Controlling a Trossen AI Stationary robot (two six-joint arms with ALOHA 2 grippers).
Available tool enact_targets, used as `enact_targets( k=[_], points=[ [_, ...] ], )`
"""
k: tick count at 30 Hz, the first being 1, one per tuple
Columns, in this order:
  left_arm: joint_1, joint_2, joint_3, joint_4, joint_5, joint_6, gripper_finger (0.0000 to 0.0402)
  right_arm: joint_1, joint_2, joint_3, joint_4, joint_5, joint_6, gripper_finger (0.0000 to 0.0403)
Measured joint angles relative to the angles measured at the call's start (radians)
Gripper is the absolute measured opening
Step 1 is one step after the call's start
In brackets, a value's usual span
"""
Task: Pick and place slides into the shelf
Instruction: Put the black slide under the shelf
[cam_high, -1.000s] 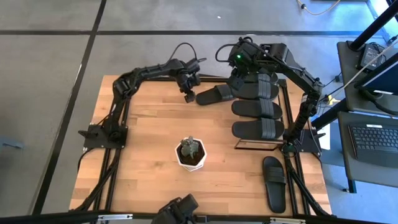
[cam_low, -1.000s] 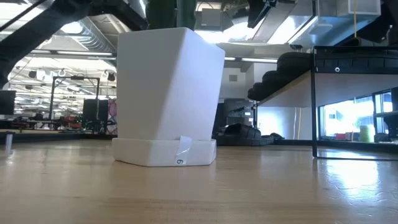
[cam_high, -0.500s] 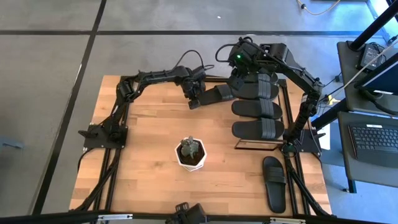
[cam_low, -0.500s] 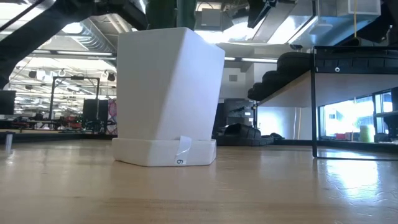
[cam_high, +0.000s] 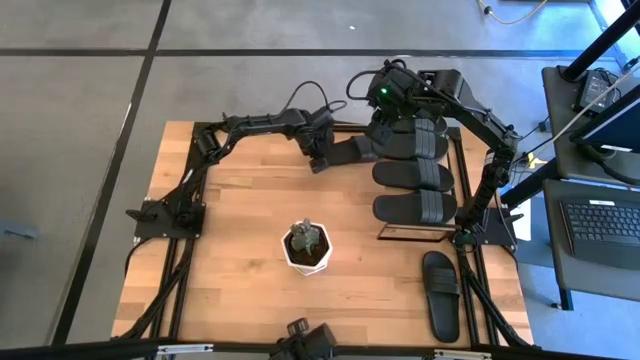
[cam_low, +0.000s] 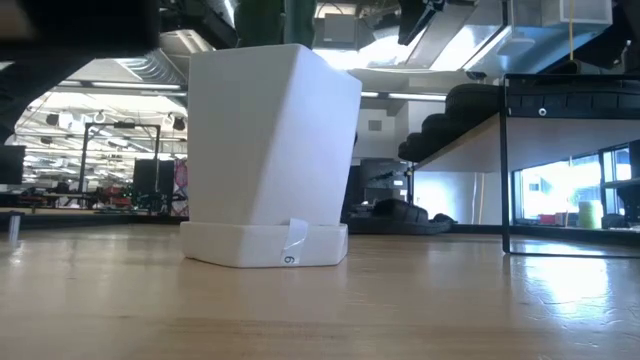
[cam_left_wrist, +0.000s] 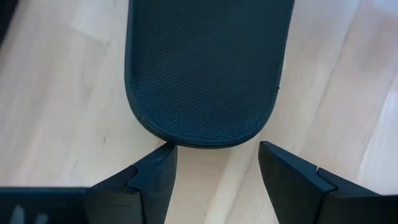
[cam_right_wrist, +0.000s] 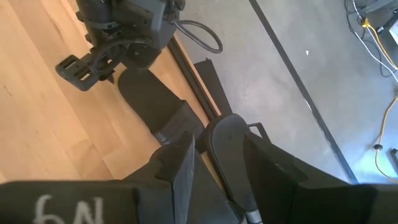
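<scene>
Since the earlier frame, the left gripper (cam_high: 318, 160) has been advanced, jaws open, to a matte black slide (cam_left_wrist: 205, 68) at upper centre. The right gripper (cam_high: 385, 112) hovers part open and empty over the slides on the wooden-topped, black-framed shelf (cam_high: 412, 235); one remains lower right.

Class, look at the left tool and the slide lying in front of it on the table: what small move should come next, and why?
Probably ease the left tool forward so its open fingers straddle the end of the slide, then close. That end lies just ahead of the gap, not yet between them. The right tool is part open and empty above the shelf.
</scene>
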Motion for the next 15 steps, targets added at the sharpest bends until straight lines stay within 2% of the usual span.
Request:
enact_targets(
  k=[8, 15],
  points=[
    [-0.007, 0.028, 0.000, 0.138, 0.007, -0.048, 0.0218, 0.000, 0.000, 0.000, 0.006, 0.000, 0.000, 0.0139],
    [-0.006, 0.039, 0.000, 0.129, 0.028, -0.061, 0.0218, 0.000, 0.000, 0.000, 0.011, 0.000, 0.002, 0.0139]
  ],
)
